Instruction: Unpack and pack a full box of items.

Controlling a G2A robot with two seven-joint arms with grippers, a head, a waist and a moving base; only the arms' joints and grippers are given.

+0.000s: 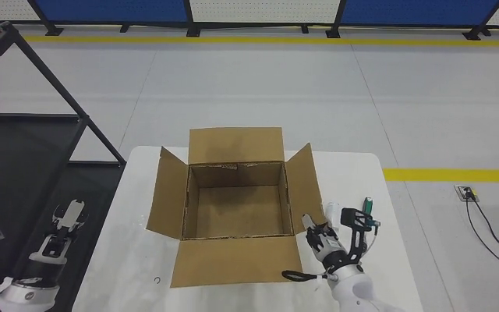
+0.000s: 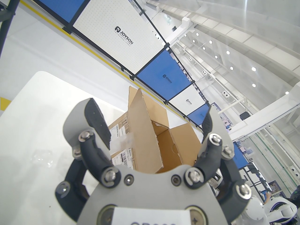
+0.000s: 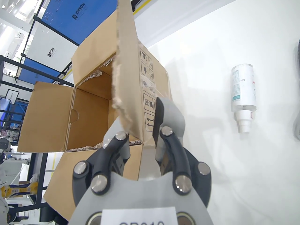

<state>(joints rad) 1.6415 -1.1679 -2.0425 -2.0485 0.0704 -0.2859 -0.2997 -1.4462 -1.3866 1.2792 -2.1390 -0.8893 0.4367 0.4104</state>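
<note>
Right end effector [image 3: 138, 122] is parked at the near right corner of the cardboard box [image 1: 234, 210]. Its fingers sit either side of the right flap [image 3: 125, 71], one inside and one outside. From the right wrist view there's a visible gap between the outer pad [image 3: 157, 115] and the cardboard, so I'd call it released and straddling the flap, not clamped on it. In the top view it's at the near end of that flap [image 1: 309, 228].

Left end effector [image 2: 152, 112] is spread wide with nothing between the fingers. It's off to the left of the desk [image 1: 140, 257], down by the near edge [image 1: 69, 212], well apart from the box.

The box sits about mid-desk with all four flaps folded out. The far flap [image 1: 234, 144] tips back, the left flap [image 1: 168, 191] and the right one angle outward, and the near flap [image 1: 234, 264] sticks out from the top rim above the desk. Looking straight down, you see the bare cardboard floor of the box.

A clear spray bottle [image 3: 242, 92] with a white nozzle is lying on its side on the desk, right of the box and not touching it.

Other stuff: a little scrap of crumpled clear plastic [image 2: 42, 158] is on the left part of the desk. A black metal frame [image 1: 47, 117] stands left of the desk, and blue and white panels [image 1: 109, 9] run along the far side of the room.
</note>
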